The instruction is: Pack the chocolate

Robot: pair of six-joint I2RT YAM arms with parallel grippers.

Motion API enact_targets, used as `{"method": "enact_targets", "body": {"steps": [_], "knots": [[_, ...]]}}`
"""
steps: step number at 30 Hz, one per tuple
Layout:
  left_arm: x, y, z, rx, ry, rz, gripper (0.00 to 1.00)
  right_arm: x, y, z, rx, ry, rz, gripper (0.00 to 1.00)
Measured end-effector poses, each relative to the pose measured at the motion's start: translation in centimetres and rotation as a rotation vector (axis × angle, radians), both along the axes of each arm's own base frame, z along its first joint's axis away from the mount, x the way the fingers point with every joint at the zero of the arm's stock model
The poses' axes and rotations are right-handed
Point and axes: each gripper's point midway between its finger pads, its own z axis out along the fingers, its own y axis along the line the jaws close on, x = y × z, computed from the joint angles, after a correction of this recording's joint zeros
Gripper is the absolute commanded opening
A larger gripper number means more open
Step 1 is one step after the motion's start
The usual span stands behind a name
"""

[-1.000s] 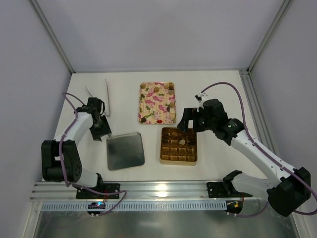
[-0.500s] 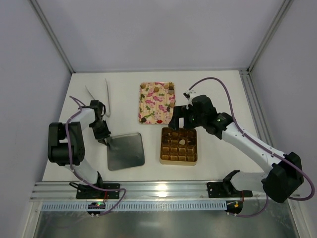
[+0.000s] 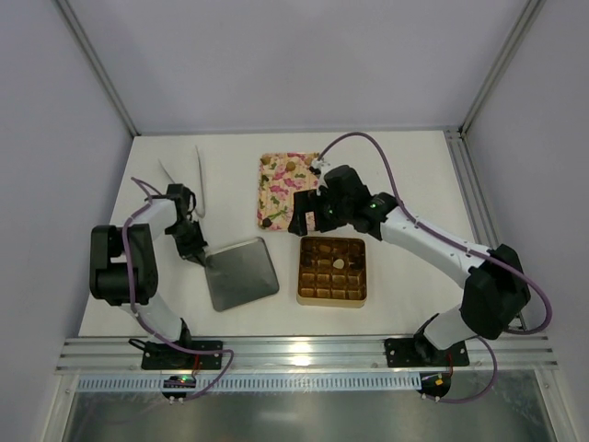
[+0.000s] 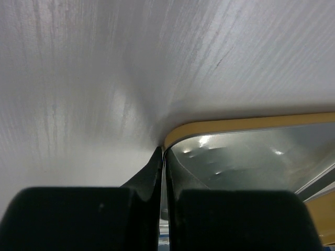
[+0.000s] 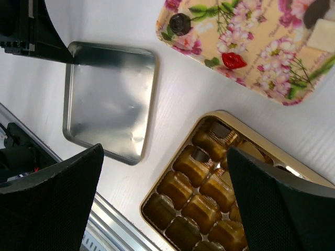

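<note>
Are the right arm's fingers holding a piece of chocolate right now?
No, the right fingers stand wide apart in the wrist view, with nothing held between them.

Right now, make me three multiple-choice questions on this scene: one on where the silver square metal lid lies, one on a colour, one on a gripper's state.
1. The silver square metal lid lies: A left of the gold gridded box; B right of it; C behind it.
2. The round chocolate at the pink floral tray's corner nearest the lid is: A white; B dark brown; C red.
3. The left gripper is: A open above the lid; B open beside it; C shut on its corner.
Answers: 1 A, the lid sits on the box's left; 2 B, per the right wrist view; 3 C, it pinches the corner.
</note>
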Motion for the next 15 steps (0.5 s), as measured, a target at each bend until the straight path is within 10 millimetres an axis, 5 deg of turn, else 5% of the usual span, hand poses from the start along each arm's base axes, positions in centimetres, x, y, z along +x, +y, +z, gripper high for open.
{"method": "enact_targets", "body": {"steps": [15], "knots": [[1.2,-2.4,3.8,-0.137,-0.143,-0.021,0.0,1.9,6.6,-2.7,0.002,0.085,0.144,0.98]]}}
